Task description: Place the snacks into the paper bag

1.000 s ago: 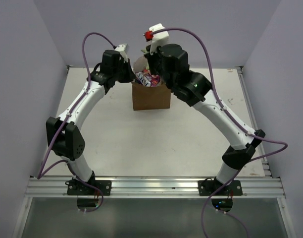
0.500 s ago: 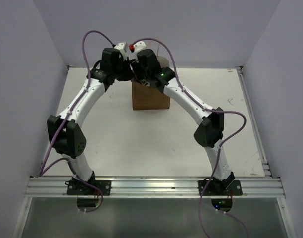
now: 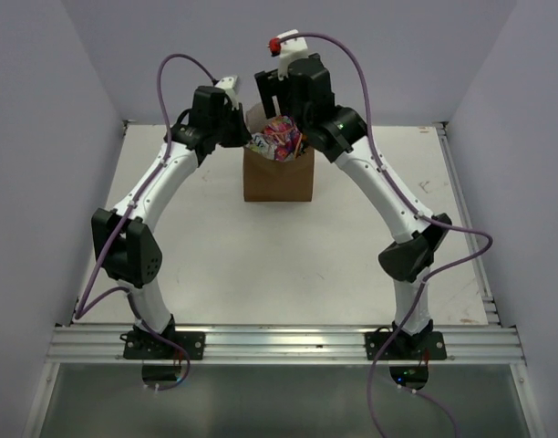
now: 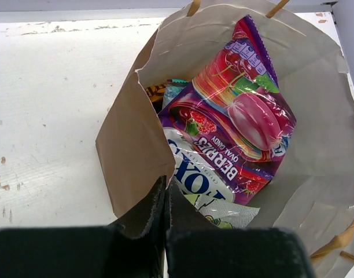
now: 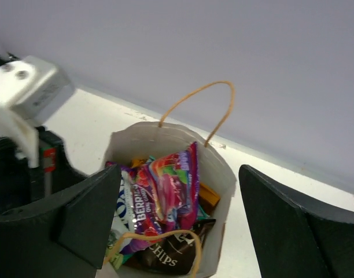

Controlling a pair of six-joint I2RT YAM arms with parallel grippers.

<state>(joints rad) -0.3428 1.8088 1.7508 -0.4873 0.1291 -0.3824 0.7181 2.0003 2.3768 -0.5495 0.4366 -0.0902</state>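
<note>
The white worktop (image 3: 215, 246) carries the brown paper bag (image 3: 279, 178), which stands upright toward 12 o'clock from the worktop's middle, and no packet shows lying loose around it. The left end effector (image 3: 235, 128) meets the bag's mouth at 9 o'clock; in its wrist view the fingers are clenched together and seem to pinch the near rim, holding the mouth spread. The right end effector (image 3: 277, 96) hangs over the mouth at about 12 o'clock with its fingers spread wide and nothing between them, and it is the farther one from the contents. Directly beneath it, centred in the gap of those fingers, sits the purple candy packet (image 5: 162, 194). This packet rests on top of the others, its long axis running steeply upward and leaning, with its top end poking above the rim toward the far handle (image 5: 200, 104). Under it lie a dark brown chip bag (image 5: 165, 255) at 6 o'clock and a white packet with blue lettering (image 4: 194, 171) next to the pinched rim. Any pressing down, I judge, would go straight along the purple packet's raised end.
</note>
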